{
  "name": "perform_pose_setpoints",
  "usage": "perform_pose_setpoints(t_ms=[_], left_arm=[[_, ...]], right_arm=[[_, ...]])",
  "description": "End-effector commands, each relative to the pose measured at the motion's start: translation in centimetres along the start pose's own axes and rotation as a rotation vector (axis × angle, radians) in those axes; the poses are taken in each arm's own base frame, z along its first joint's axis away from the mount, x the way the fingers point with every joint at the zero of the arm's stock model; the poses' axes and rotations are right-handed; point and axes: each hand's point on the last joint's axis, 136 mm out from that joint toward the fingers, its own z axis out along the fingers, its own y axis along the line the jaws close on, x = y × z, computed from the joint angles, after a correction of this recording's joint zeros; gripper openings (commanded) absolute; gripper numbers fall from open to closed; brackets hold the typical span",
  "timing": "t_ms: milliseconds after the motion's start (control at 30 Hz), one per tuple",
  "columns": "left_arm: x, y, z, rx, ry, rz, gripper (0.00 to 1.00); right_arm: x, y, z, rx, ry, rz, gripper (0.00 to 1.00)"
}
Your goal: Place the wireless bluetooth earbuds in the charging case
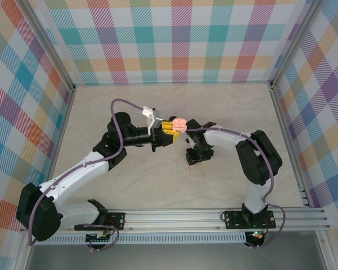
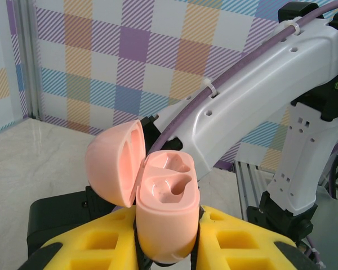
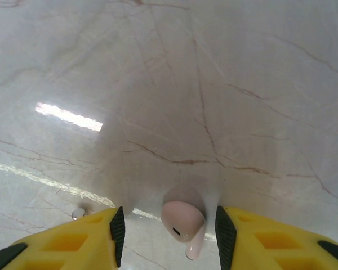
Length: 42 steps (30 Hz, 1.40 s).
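My left gripper (image 1: pixel 168 133) is shut on a pale pink charging case (image 1: pixel 179 122), held above the middle of the table. In the left wrist view the case (image 2: pixel 166 216) stands upright between the yellow fingers (image 2: pixel 242 242), its lid (image 2: pixel 112 163) hinged open to the left and both moulded wells empty. My right gripper (image 3: pixel 170 236) points down at the table just right of the case, jaws apart. A pale pink earbud (image 3: pixel 183 222) lies on the marble between its black pads (image 3: pixel 118 233), with a gap on each side and its stem pointing toward the camera.
The stem tip of a second earbud shows on the marble beside the right gripper's left finger. The right arm's white link (image 2: pixel 259 95) passes close behind the open case. Checked walls (image 1: pixel 174 39) enclose the table on three sides.
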Motion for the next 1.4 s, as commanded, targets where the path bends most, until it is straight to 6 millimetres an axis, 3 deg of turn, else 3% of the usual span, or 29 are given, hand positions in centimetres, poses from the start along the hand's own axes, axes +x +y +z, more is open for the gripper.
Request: perform_pose_setpoints(t_ms=[0,667,1133,1367], left_arm=[[-0.8,-0.8,-0.2,0.015,-0.024,0.025,0.24],[-0.9,-0.8,-0.1,0.019,-0.025,0.025,0.24],[-0.8,-0.8,0.0,0.021,-0.021,0.02,0.24],[-0.8,-0.9,-0.1,0.021,-0.022,0.019,0.24]], right_arm=[[0.2,-0.1,-0.7,-0.004,0.021,0.136,0.5],[-0.1,-0.6,0.2,0.047,0.075,0.281,0.37],[0.3,-0.8,1.4,0.064,0.115,0.281,0.34],[0.6,-0.7,2.4,0.064,0.138,0.275,0.28]])
